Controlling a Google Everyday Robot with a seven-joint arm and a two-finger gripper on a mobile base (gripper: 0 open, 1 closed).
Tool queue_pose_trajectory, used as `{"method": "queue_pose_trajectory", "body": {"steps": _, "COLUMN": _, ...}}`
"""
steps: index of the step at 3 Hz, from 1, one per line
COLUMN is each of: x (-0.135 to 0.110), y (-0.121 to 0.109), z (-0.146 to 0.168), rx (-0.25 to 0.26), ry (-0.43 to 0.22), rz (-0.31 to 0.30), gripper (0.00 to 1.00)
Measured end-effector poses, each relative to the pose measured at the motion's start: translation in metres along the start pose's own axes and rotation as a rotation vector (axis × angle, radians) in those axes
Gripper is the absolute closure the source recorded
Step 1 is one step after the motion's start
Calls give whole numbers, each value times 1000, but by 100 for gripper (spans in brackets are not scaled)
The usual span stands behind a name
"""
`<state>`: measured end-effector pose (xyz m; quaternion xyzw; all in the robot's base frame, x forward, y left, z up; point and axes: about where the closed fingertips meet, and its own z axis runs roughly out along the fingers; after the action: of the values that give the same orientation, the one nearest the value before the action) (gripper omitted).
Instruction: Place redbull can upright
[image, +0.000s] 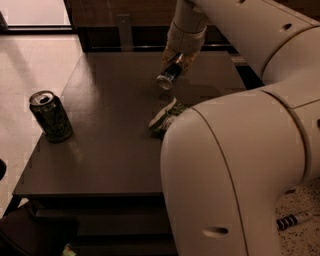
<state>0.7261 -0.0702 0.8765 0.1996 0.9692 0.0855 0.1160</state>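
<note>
A: Where is the gripper being seen?
B: The gripper (173, 70) is being seen in the upper middle of the frame, at the end of the pale arm (235, 165) that is filling the right side. It is being held over the far part of the dark table (110, 150).
A: How are its fingers being kept?
B: They are being kept clamped on the redbull can (166, 78), one at each side of its body.
A: How is the redbull can being shown?
B: It is being shown as a slim, small can, tilted rather than upright, with its round silver end being turned toward the lower left of the frame. The body is being seen as dark with a silvery sheen, and much of it is being covered by the fingers. It appears to be held just off the table.
A: Is any brand or writing being read?
B: No lettering is being made out on it. The green can (50, 116) is standing upright near the table's left edge, well apart from the gripper, and its dark green-black pattern cannot be read either.
A: Is anything else being noted?
B: A white-and-green packet (165, 117) is lying on the table mid-frame, below the redbull can and partly hidden by the arm.
</note>
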Motion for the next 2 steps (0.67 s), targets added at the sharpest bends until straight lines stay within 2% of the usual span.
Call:
{"method": "queue_pose_trajectory", "body": {"steps": 1, "x": -14, "y": -9, "z": -34, "rx": -45, "ry": -117, "rz": -60, "gripper": 100}}
{"method": "queue_pose_trajectory", "body": {"steps": 2, "x": -29, "y": -16, "z": -68, "rx": -135, "ry": -270, "rz": -177, "gripper": 100}}
